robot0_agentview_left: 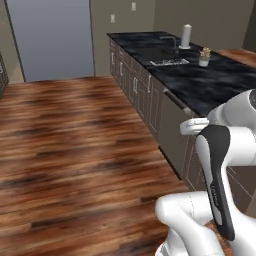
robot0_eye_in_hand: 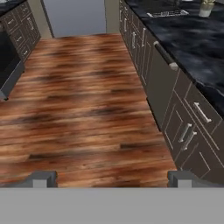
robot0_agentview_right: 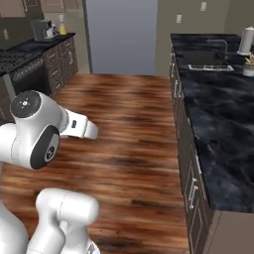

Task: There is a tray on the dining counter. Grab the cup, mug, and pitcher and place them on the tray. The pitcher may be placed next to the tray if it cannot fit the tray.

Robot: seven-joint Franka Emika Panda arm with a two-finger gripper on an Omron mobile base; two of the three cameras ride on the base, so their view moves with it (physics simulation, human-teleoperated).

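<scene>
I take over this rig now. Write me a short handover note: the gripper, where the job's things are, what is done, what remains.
Gripper: open, holding nothing, over the brown wooden floor.
Long counter with black marble top veined in white: to the arm's right. On it a sink, a white paper roll and a small potted plant.
Tray, cup, mug, pitcher: none in sight here.
Done: nothing that can be seen.
Left: find the tray and all three vessels, then load them.

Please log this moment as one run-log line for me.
two-finger gripper: open, empty | aimed at: wood plank floor | beside: black marble counter with sink
</scene>
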